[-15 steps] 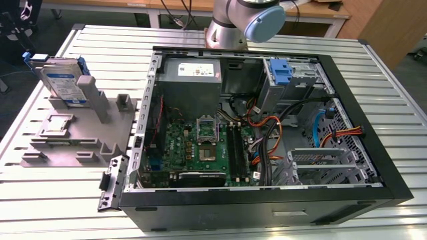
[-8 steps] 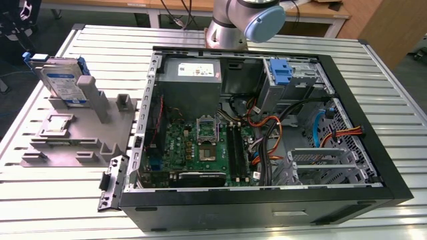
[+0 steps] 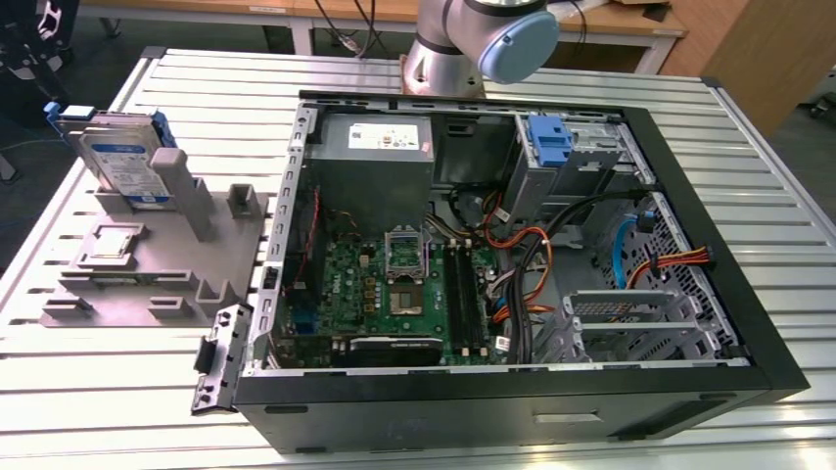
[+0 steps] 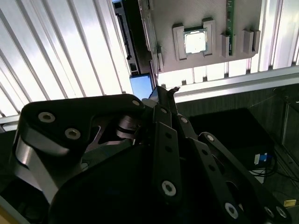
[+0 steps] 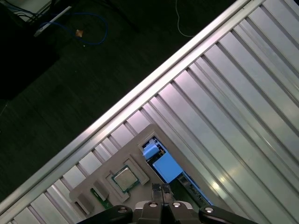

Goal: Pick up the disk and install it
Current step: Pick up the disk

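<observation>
Approach step, I judge: the hand [image 5: 160, 188], pinched narrow and empty, hangs over the disk [image 3: 127, 162] standing upright in its grey holder [image 3: 157, 284] on the bench [image 3: 105, 411]; gripping calls for opening it first.

Open air lies above the upright silver-grey disk in its blue plastic frame [image 3: 124, 157]. A tall grey plastic post [image 3: 183, 191] of the grey moulded holder [image 3: 144, 284] stands just beside it. Bare ribbed aluminium bench [image 3: 117, 392] borders the holder. The open black computer case [image 3: 523, 401] stands close alongside, with orange and black cables [image 3: 549, 259] crossing its interior.
</observation>
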Robot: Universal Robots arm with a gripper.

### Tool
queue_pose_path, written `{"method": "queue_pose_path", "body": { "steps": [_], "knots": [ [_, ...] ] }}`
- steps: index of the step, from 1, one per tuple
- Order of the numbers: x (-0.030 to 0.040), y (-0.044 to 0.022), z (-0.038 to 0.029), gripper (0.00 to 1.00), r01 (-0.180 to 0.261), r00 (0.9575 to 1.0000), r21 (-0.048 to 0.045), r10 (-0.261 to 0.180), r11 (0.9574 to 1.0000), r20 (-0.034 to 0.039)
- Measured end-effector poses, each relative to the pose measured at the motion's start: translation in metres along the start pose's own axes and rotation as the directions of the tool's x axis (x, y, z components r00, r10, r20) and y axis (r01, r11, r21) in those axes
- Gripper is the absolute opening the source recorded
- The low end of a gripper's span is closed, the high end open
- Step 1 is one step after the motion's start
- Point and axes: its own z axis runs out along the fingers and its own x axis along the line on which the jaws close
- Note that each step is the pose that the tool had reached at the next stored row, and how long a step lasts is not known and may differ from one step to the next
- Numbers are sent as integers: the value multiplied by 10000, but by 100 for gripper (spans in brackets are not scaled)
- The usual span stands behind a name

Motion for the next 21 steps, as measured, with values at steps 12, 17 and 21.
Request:
{"method": "queue_pose_path", "body": {
  "steps": [12,17,21],
  "knots": [
    [1,1,0,10,131,9999,-2,-131,9999,-6],
    [0,1,2,10,898,9960,-16,-898,9960,-35],
    [0,0,7,10,1605,9870,-31,-1605,9870,-63]
  ]
}}
